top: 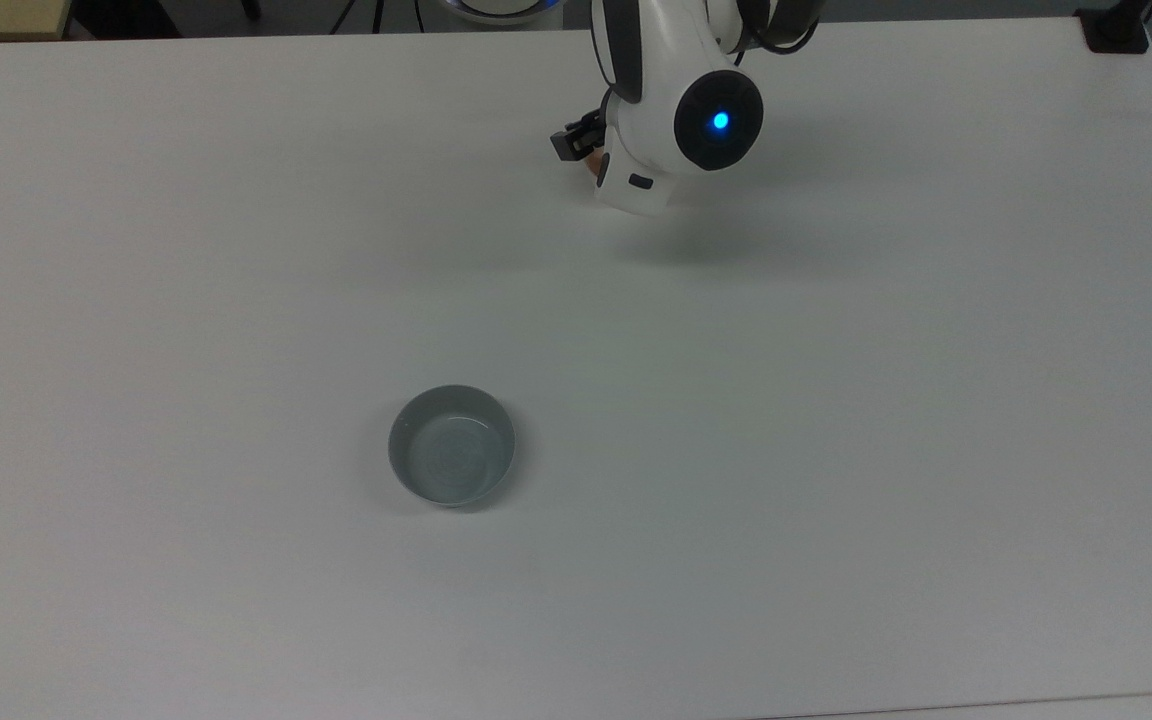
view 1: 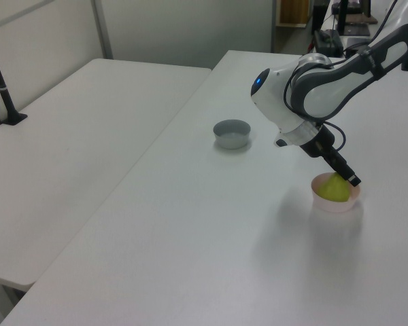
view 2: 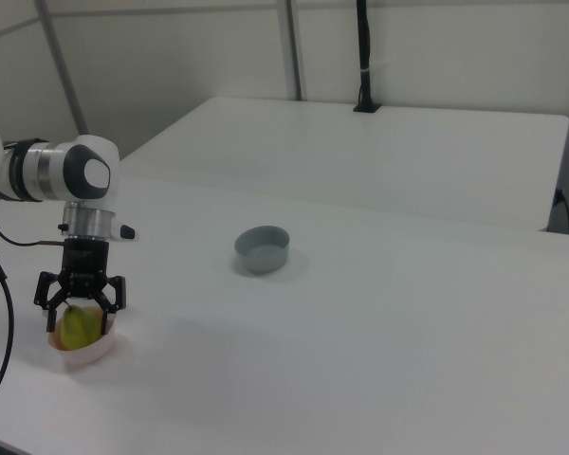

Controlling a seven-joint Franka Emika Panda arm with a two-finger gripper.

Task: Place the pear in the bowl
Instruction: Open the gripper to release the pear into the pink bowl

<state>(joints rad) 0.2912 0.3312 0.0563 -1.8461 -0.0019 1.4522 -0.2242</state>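
Small yellow-green pear [view 2: 77, 328] with a wide rounded base, lying inside the small round pale pink bowl [view 2: 80, 353] with thin, slightly translucent sides. In the left view the pear [view 1: 333, 190] fills most of the bowl [view 1: 335, 202] and rises above its rim. In the right view the fruit sits low between the two black fingers [view 2: 111, 294] of the two-finger gripper [view 2: 79, 305], which stand on either side of it with a gap showing between each finger and the fruit; the jaws are spread and pinch nothing. The fingertips reach down to about the level of the bowl's rim. In the left view the gripper [view 1: 352, 180] comes in at a slant from the left view's upper left, its tip at the far edge of the bowl, just above the pear.

In the top view the white wrist housing with a blue light [top: 719, 121] covers the bowl; a black finger [top: 569, 143] juts out on the top view's left of the housing.

The pink bowl stands on the white table [top: 836, 450], near the edge where the arm is mounted. A second small round grey-blue bowl [top: 452, 444] stands upright and holds nothing, well apart from the pink bowl, toward the middle of the table [view 1: 190, 224]. A second white table [view 1: 75, 136] adjoins on the left view's left, with a black post [view 1: 3, 88] at its edge.
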